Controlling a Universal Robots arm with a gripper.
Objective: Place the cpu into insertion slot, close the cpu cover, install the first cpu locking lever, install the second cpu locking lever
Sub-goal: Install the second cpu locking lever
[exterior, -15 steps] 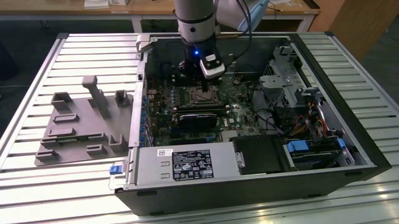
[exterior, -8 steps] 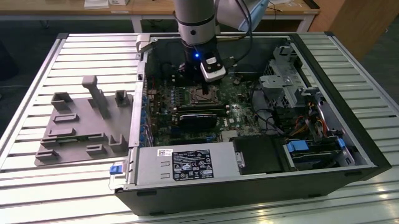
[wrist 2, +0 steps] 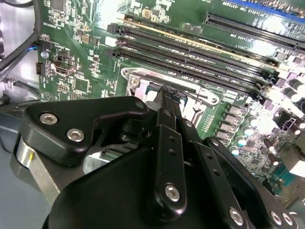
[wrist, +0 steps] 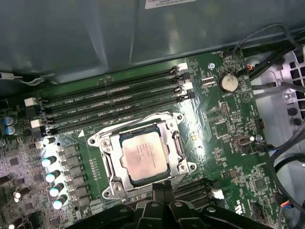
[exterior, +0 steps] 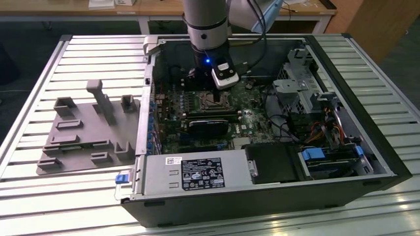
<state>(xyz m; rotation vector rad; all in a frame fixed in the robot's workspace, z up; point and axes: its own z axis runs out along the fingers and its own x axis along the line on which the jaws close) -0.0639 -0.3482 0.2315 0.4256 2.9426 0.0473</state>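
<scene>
The cpu (wrist: 143, 155), a square silvery chip, lies flat in the insertion slot on the green motherboard (wrist: 224, 119). The cpu cover (wrist: 177, 149), a thin silvery frame, lies down around it. A thin metal lever (wrist: 106, 164) runs along one side of the socket; I cannot tell whether it is latched. My gripper (wrist: 162, 185) hangs just above the socket's edge with its black fingers together and nothing visible between them. In the second wrist view the gripper (wrist 2: 167, 91) tips sit over the socket frame (wrist 2: 138, 75). In the exterior view the gripper (exterior: 212, 93) stands over the socket (exterior: 211, 102) inside the open computer case.
Memory slots (wrist: 114, 102) run beside the socket, with capacitors (wrist: 52, 176) and a coin battery (wrist: 228, 82) nearby. A power supply (exterior: 196, 174) and drive bays (exterior: 308, 93) with cables crowd the case. A grey fixture plate (exterior: 85, 128) lies on the slatted table at the exterior view's left.
</scene>
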